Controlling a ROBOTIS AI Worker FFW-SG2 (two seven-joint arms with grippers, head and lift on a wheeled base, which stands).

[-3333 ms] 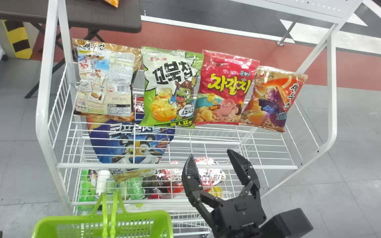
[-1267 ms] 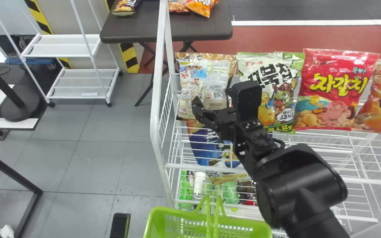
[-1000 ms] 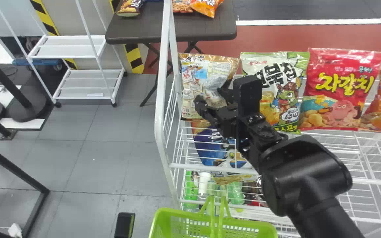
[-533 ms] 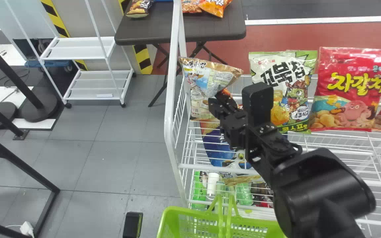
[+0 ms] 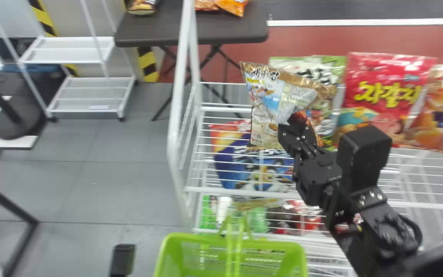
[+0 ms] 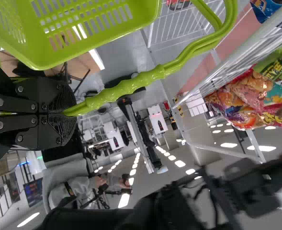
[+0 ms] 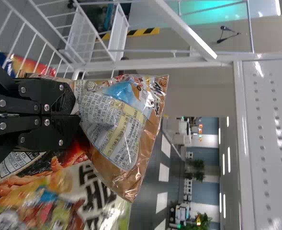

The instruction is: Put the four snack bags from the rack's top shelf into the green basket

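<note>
Perhaps right gripper's (image 5: 291, 122) pinched tan bag (image 5: 265, 104) brushes green bag's (image 5: 306, 64) edge.

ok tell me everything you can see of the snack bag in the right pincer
The snack bag is a shiny, crinkled, plastic-looking packet, tan at its edges, with a blue and pale middle covered in print. The right pincer is shut on it, pinching deep creases into the film below the flared top end. It sits tilted above the rack's top shelf, partly in front of the green-and-white bag; whether it touches either is unclear.
</note>
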